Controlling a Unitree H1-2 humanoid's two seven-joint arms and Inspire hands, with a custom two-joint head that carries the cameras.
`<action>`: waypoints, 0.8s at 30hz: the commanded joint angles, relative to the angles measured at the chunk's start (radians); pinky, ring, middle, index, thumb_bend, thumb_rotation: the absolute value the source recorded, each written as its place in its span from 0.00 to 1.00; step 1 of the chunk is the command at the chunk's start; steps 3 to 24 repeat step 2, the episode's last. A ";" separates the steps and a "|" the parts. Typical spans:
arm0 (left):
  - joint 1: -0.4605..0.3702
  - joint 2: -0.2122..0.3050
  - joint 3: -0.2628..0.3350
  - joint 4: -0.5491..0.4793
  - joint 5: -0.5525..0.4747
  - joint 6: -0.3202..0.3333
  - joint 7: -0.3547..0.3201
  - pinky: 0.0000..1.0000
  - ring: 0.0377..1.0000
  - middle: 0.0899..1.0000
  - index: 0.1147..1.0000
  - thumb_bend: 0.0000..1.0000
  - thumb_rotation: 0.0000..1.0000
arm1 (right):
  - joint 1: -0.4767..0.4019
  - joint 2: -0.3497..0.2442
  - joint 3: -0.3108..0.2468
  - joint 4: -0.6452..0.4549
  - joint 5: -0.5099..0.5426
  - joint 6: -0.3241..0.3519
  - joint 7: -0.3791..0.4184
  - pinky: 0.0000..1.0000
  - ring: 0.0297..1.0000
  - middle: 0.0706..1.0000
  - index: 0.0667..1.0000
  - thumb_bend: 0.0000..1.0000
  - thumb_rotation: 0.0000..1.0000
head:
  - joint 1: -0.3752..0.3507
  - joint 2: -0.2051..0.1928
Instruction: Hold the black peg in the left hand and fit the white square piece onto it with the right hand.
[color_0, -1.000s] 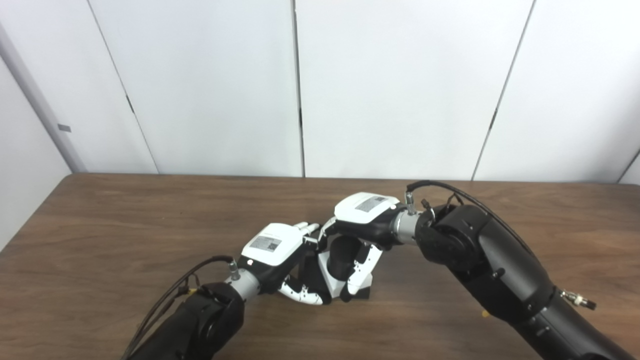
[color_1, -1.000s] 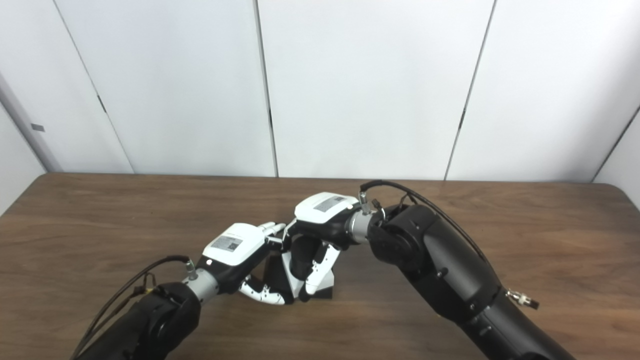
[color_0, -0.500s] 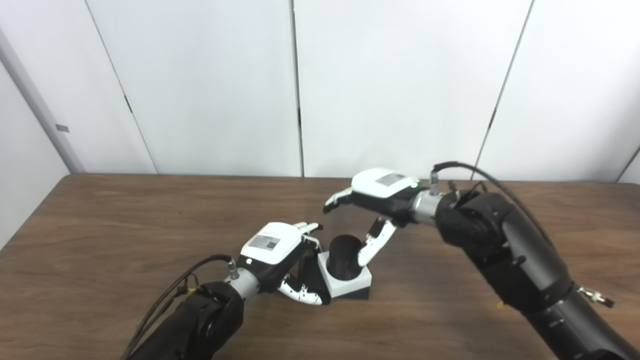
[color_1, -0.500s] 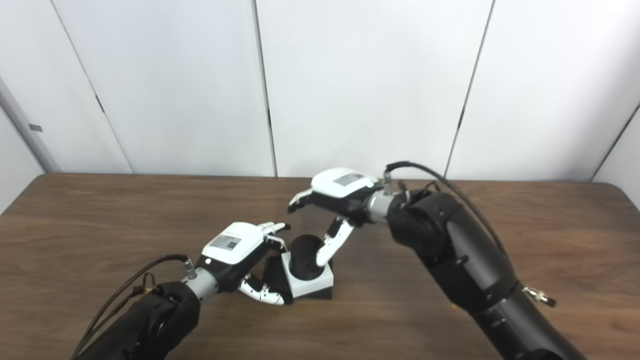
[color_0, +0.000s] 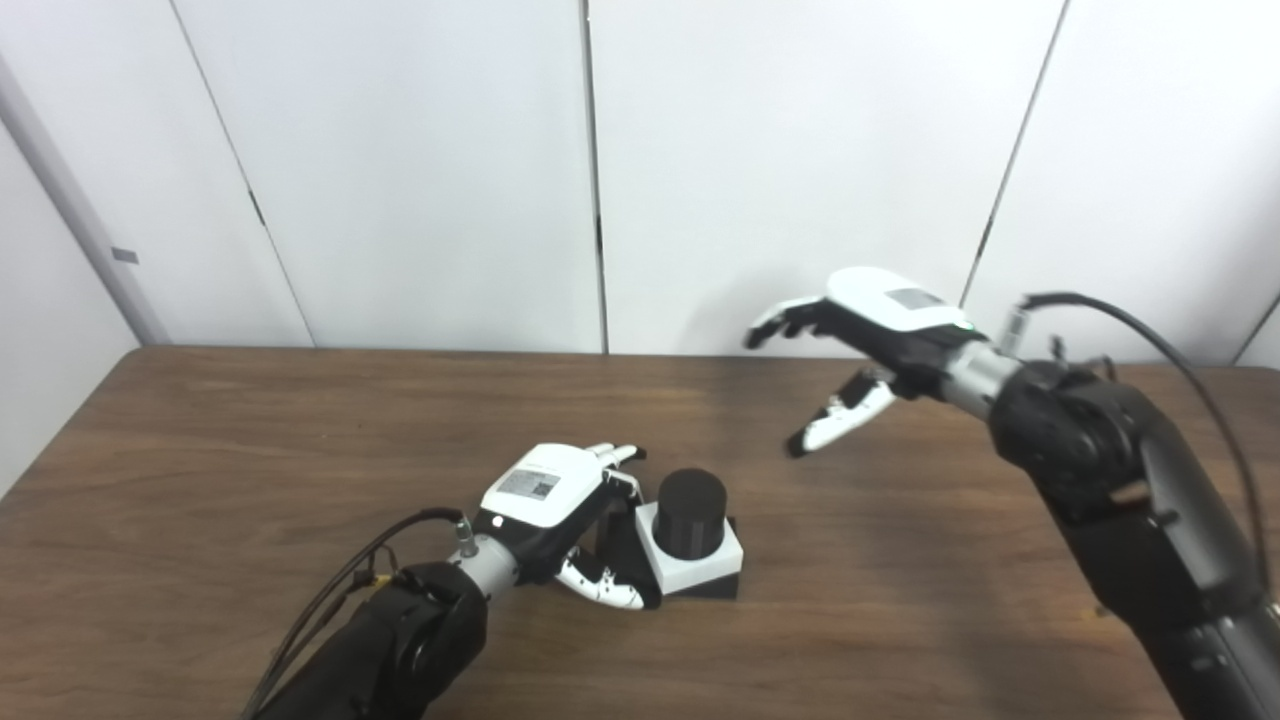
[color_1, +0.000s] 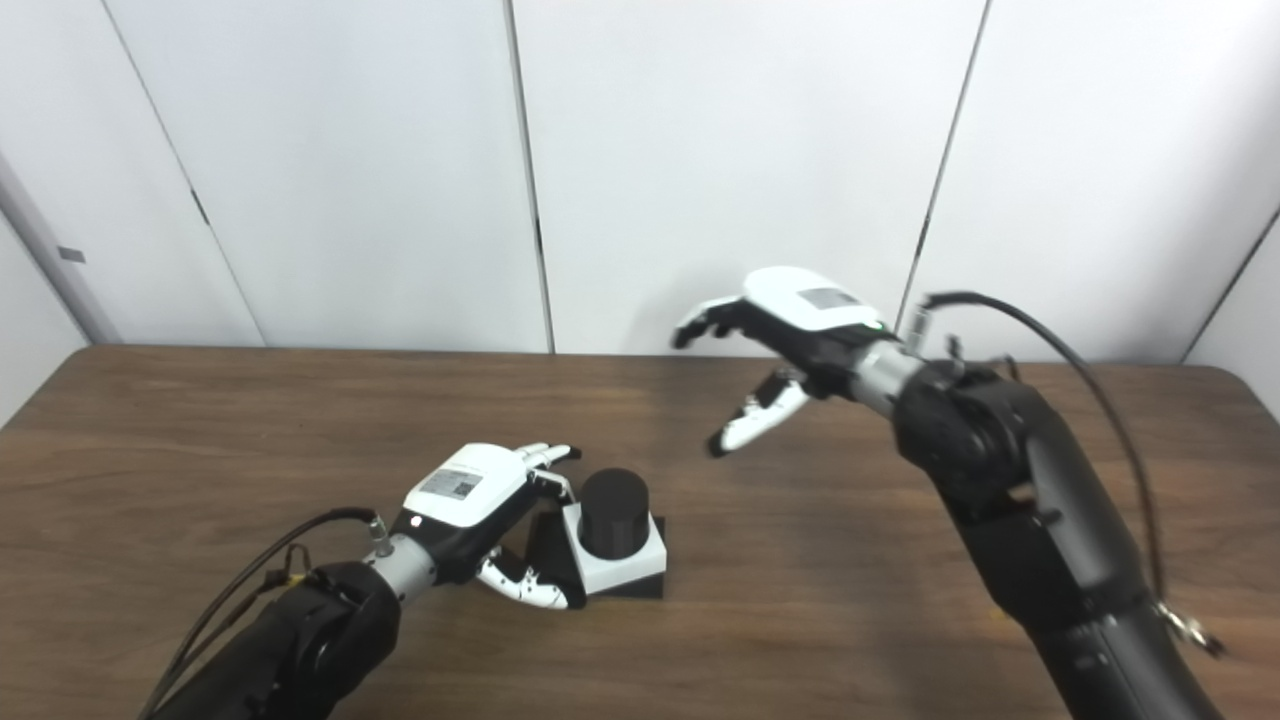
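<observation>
The black peg (color_0: 693, 512) stands upright on its black base on the table, near the middle. The white square piece (color_0: 712, 570) sits around the peg, low down on the base. My left hand (color_0: 550, 495) is at the left side of the assembly, with its fingers and thumb closed around the base and the white piece's left edge. My right hand (color_0: 872, 335) is open and empty, fingers spread, raised above the table to the right of the peg and well apart from it. The same scene shows in the right eye view, with the peg (color_1: 612, 512) and right hand (color_1: 790, 325).
The brown wooden table (color_0: 250, 450) runs across the view, with white wall panels behind its far edge. No other objects are on it.
My right hand has let go of the white square piece, opened, and lifted up and away to the right. The white piece stays around the peg. My left hand has not moved.
</observation>
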 joint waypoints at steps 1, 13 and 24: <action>0.051 -0.004 -0.059 0.043 0.007 -0.035 -0.087 0.81 0.93 0.94 0.50 0.93 0.25 | 0.010 -0.001 -0.043 -0.039 0.042 -0.031 -0.086 0.59 0.73 0.74 0.67 0.75 0.10 | 0.001 0.001; 0.052 -0.003 -0.059 0.041 0.007 -0.035 -0.086 0.81 0.93 0.94 0.50 0.93 0.24 | 0.033 0.003 -0.059 -0.046 0.055 -0.032 -0.111 0.60 0.73 0.74 0.67 0.75 0.08 | 0.002 0.002; 0.052 -0.003 -0.059 0.041 0.007 -0.035 -0.086 0.81 0.93 0.94 0.50 0.93 0.24 | 0.033 0.003 -0.059 -0.046 0.055 -0.032 -0.111 0.60 0.73 0.74 0.67 0.75 0.08 | 0.002 0.002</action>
